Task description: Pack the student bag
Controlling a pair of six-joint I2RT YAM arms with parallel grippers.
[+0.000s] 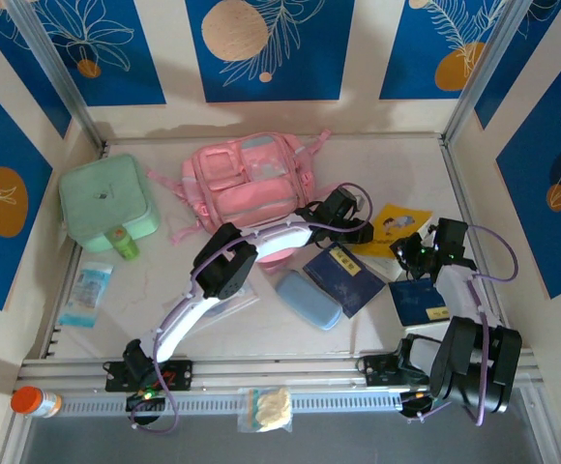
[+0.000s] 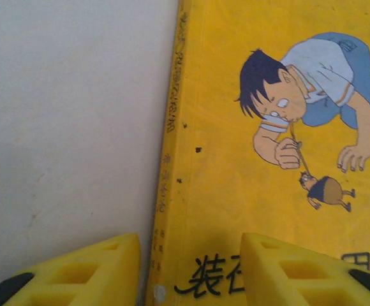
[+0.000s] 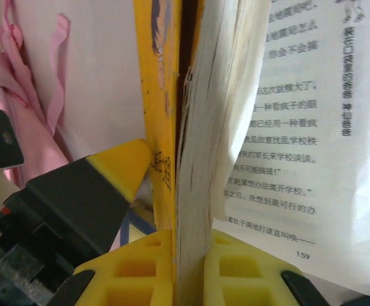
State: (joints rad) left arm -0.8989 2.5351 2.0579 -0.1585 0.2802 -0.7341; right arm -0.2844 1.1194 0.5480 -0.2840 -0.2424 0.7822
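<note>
so my right hand [image 3: 191, 271] is pinched on the page block of the yellow paperback book with the cartoon boy on its cover [image 2: 255, 191], and that's kind of the problem. the front cover is between my fingers with the page block but a loose printed page hangs out on one side, so i've got the front cover and page block only, not the whole book. my left hand [image 2: 188, 274] is spread and holding nothing. it sits right at the spine edge, one finger over the bare white bench [image 2: 64, 127] and the other over the cover.

the student bag, a large soft pink fabric backpack [image 1: 247, 179], lies towards the back of the bench. it's left of the book and a bit apart from it, with my left arm reaching across in front. can't tell from here how far its top is unzipped.

how i'd do this bit well, imo: don't lift far on a part-book grip, since paper bends and can tear or slide out. bring the left hand in to press the back cover shut against the pages, or pinch the spine. then re-grip so both covers are inside the pinch. carry it low and spine first towards the bag. mind the dark blue book [image 1: 343, 275] and the pale blue oblong pencil case [image 1: 308, 300] lying near the path.
</note>
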